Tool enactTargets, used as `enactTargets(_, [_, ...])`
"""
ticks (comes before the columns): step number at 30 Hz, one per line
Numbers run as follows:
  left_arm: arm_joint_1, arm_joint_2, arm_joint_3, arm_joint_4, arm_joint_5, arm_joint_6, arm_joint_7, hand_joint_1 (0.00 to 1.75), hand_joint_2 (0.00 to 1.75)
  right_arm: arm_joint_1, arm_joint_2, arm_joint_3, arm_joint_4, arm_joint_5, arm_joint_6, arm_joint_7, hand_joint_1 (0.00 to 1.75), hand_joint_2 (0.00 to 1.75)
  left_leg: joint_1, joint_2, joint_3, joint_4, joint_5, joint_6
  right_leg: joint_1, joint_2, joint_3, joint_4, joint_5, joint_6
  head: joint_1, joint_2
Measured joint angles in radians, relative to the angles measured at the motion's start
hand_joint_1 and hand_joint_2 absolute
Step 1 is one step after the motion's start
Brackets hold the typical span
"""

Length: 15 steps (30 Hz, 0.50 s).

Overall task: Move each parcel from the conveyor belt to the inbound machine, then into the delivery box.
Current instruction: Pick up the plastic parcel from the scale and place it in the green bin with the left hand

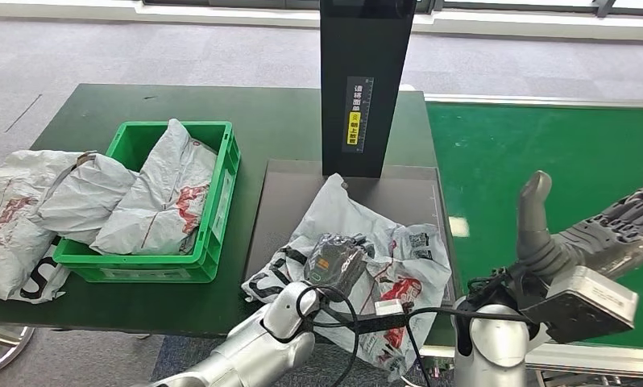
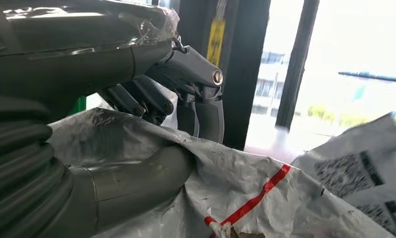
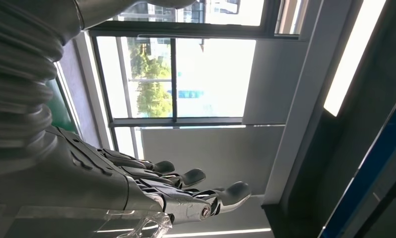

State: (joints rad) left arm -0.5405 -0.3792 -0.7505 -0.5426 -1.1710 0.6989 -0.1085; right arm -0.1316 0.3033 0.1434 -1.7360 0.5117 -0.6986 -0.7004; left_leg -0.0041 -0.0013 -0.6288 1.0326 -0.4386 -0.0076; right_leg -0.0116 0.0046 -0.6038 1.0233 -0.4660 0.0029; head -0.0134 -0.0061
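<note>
Two parcels (image 1: pixel 161 193) already fill the green delivery box (image 1: pixel 221 197), left of the inbound machine (image 1: pixel 358 81). On its plate, the left hand (image 1: pixel 334 262) grips a third parcel (image 1: pixel 399 266); next, lift it boxward. Further right, the right hand (image 1: pixel 592 230) hovers open-fingered, empty.

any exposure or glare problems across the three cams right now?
Head view: even light, sharp, mild sheen on the grey platform. Left wrist view: the windows behind are blown out to white, the left hand is dark against them, and the parcel stays readable. Right wrist view: bright panes and a washed-out light strip, with the right hand in shade but clear.
</note>
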Motion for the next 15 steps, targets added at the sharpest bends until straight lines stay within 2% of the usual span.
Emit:
enactTargets(5, [0.048,0.002,0.199,-0.17,-0.176,0.0,0.012,1.75,1.75,0.001,0.0,-0.001,0.008,0.0,0.0,0.0,0.0,1.75,0.0,0.0,0.0,0.0,0.0,0.0,0.0,0.0,0.0,0.0,0.0,0.0,0.0,0.0])
enactTargets(12, [0.09,0.003,0.385,-0.414,-0.267,0.001,-0.025,1.75,1.75,0.001,-0.002,-0.005,0.015,-0.001,0.0,0.0,0.0,1.75,0.0,0.0,0.0,0.0,0.001,-0.001,0.0,0.0,0.0,0.001,0.0,0.0,0.0,0.0])
enactTargets(15, [0.103,0.004,0.469,-0.526,-0.235,0.001,-0.071,1.75,1.75,0.004,-0.002,-0.009,0.017,-0.002,0.0,0.0,0.0,1.75,0.0,0.0,0.0,0.0,0.001,-0.001,0.0,0.0,0.0,0.001,0.0,0.0,0.0,0.0])
